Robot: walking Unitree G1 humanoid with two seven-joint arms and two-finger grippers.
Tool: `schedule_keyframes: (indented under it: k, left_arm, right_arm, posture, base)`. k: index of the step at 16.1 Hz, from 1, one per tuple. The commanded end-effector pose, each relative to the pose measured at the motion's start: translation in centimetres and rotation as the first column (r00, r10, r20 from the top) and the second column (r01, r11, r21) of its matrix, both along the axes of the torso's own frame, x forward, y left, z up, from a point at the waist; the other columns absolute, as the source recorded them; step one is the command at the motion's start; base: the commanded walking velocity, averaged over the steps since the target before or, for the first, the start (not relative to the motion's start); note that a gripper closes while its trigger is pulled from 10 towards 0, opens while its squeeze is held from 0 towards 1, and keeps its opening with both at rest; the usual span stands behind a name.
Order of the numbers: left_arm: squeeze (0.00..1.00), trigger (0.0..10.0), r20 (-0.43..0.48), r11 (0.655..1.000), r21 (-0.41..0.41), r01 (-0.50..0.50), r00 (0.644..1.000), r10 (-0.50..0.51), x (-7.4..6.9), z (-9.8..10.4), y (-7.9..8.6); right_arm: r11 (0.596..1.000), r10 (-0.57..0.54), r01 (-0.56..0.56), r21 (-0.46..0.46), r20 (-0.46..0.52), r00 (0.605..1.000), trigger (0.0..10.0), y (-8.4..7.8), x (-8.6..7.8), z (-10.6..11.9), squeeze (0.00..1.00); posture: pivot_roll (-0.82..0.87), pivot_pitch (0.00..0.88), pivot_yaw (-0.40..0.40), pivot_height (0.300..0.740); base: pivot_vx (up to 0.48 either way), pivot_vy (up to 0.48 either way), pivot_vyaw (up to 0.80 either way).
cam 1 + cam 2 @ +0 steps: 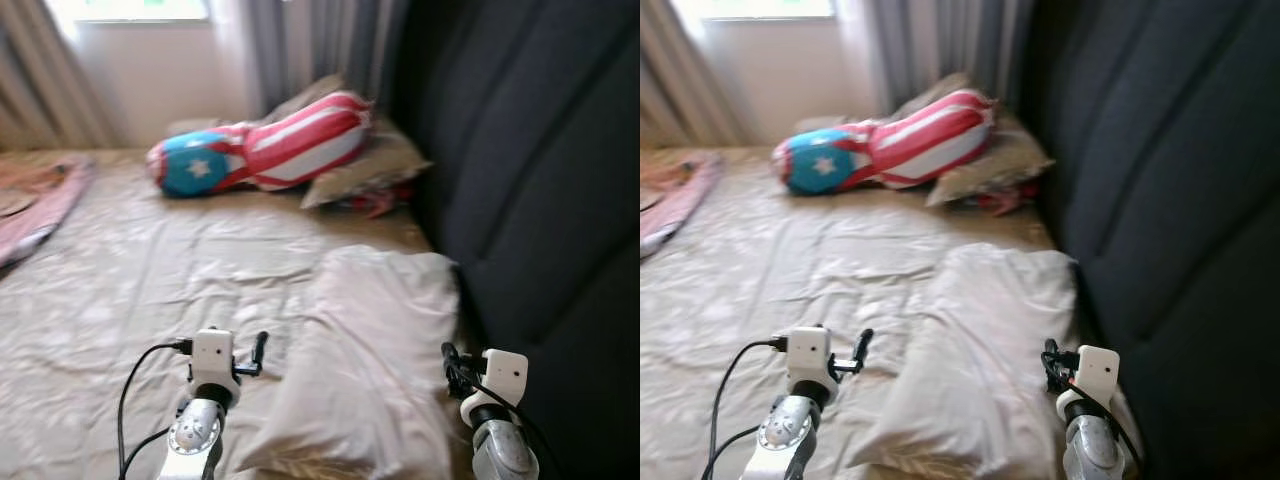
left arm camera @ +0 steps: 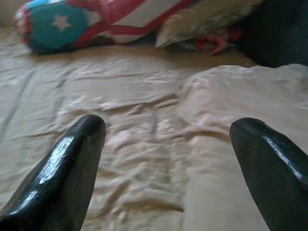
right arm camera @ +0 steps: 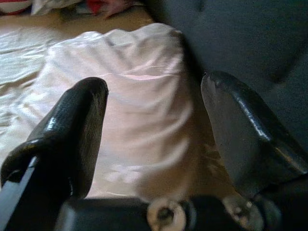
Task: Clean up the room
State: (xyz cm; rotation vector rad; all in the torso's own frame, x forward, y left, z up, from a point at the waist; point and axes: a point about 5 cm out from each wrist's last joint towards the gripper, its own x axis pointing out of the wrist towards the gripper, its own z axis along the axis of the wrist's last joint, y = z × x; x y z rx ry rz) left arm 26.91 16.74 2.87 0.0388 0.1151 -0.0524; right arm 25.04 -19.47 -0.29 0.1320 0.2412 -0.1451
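Observation:
A beige pillow lies on the bed beside the dark padded headboard. My left gripper hovers just left of it, open, its fingers spread over the wrinkled beige sheet. My right gripper is raised at the pillow's right edge, close to the headboard, open with nothing between its fingers. At the far end lies a red-and-white striped cushion with a blue starred end, leaning on a tan pillow.
A pink blanket lies at the bed's left edge. Something red pokes out under the tan pillow. Curtains and a window stand behind the bed. The headboard walls off the whole right side.

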Motion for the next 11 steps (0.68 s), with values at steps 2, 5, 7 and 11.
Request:
schedule_keyframes:
  k: [2,5,7,11]
  left_arm:
    - [0.00,10.0,-0.003,1.000,0.024,-0.001,1.000,0.001,-0.08,-0.06,0.13]
    - [0.00,10.0,-0.003,1.000,0.028,0.003,1.000,-0.003,0.05,-0.02,0.00]
    - [0.00,10.0,-0.002,1.000,0.026,0.002,1.000,-0.002,0.20,0.03,-0.01]
    - [0.00,10.0,-0.001,1.000,0.020,-0.006,1.000,0.006,0.29,0.07,0.02]
  right_arm:
    - [1.000,-0.001,0.001,0.001,-0.008,1.000,10.0,-0.07,0.10,-0.06,0.00]
    - [1.000,0.001,-0.001,-0.003,-0.018,1.000,10.0,-0.14,0.05,-0.19,0.00]
    - [1.000,0.014,-0.014,-0.004,-0.028,1.000,10.0,0.02,0.09,-0.28,0.00]
    - [0.999,0.031,-0.031,0.011,-0.021,0.999,10.0,0.44,0.24,-0.23,0.00]
  posture:
    - [-0.12,0.000,-0.038,0.740]
    - [-0.12,0.000,-0.038,0.740]
    - [-0.12,0.000,-0.037,0.740]
    - [-0.12,0.000,-0.038,0.740]
  base:
    - [0.000,-0.276,0.00]
    - [0.000,-0.344,0.00]
    - [0.000,-0.199,0.00]
    - [0.000,0.000,0.00]
